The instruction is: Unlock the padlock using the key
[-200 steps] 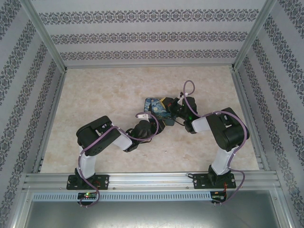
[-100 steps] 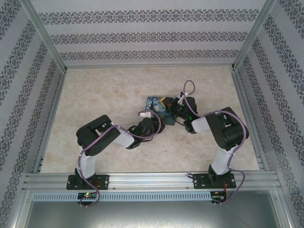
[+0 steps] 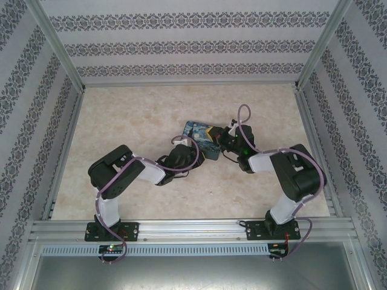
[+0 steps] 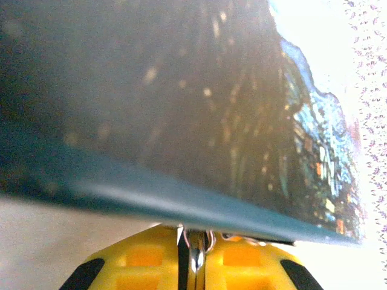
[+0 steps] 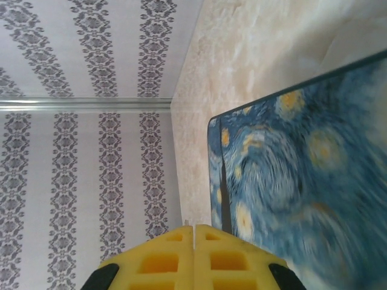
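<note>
The starry-night box (image 3: 199, 134) lies mid-table, and only my left gripper is at its near edge. My left gripper (image 3: 195, 152) presses up under the box's blue rim (image 4: 181, 199). Its yellow fingers (image 4: 145, 260) are shut on a thin silvery metal loop (image 4: 198, 249), which I take for the padlock's; the blue body is hidden. My right gripper (image 3: 221, 142) sits at the box's right corner. Its jaws (image 5: 194, 229) are shut, with a tiny pale tip of the key (image 5: 185, 222) poking out beside the box lid (image 5: 302, 181).
Patterned walls and metal frame posts (image 3: 65, 66) enclose the marble-look table (image 3: 133, 115) on three sides. Purple cables (image 3: 243, 115) loop off both arms. The floor left and behind the box is bare.
The left jaws have closed onto the silvery loop, and the left arm's elbow has swung left. The right arm's elbow has shifted right; its jaws stayed shut.
</note>
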